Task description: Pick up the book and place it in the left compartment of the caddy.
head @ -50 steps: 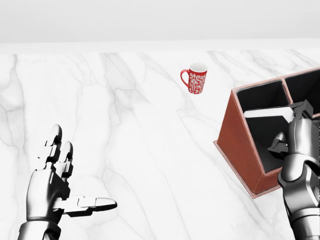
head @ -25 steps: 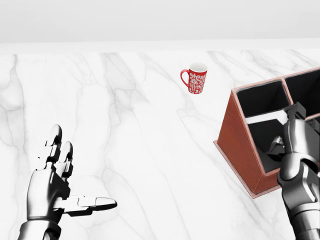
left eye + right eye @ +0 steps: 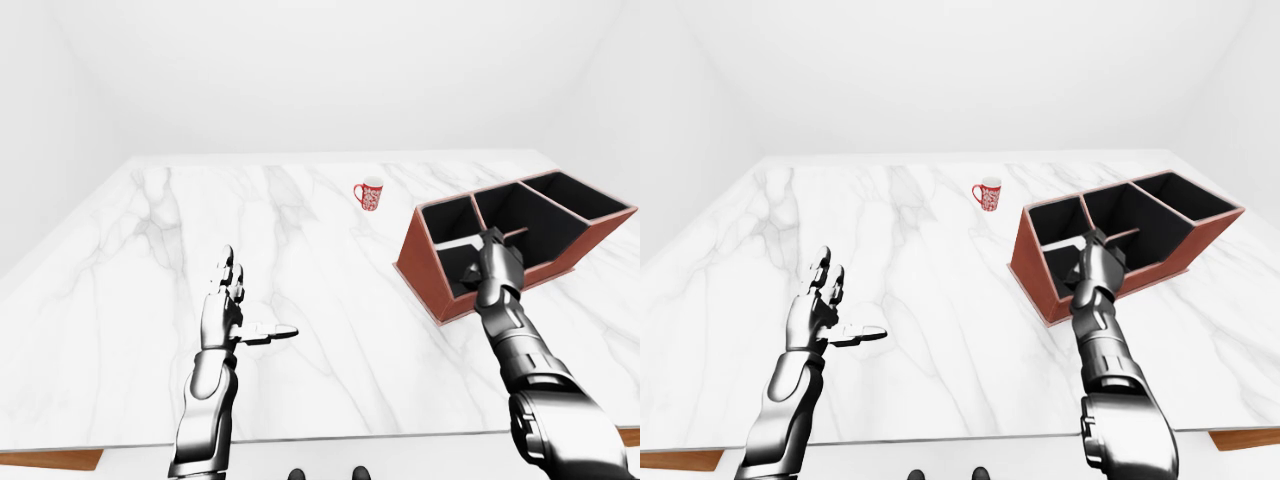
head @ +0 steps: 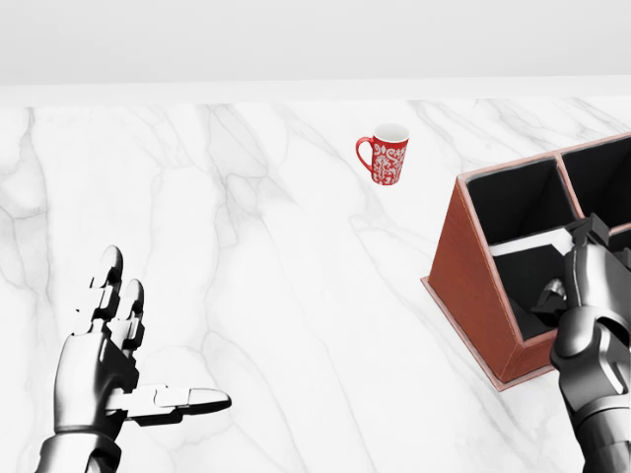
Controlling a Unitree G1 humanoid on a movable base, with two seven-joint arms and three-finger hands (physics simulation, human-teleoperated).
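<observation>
A humanoid robot's right hand (image 4: 584, 266) reaches into the near-left compartment of a reddish-brown caddy (image 4: 471, 271) standing on a white marble surface (image 3: 330, 280), with the placing step of the task apparently under way. A pale flat edge, most likely the book (image 4: 527, 242), shows slanting across that compartment just beside the hand in the head view; how deep it sits cannot be told. The fingers are hidden behind the wrist and the caddy's wall, so whether the right hand grips the book or has let go of it cannot be told from any view.

The left hand (image 4: 128, 360) hovers above the surface, well apart from the caddy, its fingers spread and thumb out, grasping nothing.

A red mug (image 4: 385, 154) with a white floral pattern stands upright toward the top of the head view, apart from both hands and from the caddy. No brand, label or readable writing shows on the mug, the caddy or the book.

Judging by how things lie, the next move calls for making sure the book rests inside the left compartment and not on the divider, then opening the fingers and lifting the right hand straight up clear of the walls without dragging the book out or tipping the caddy.
</observation>
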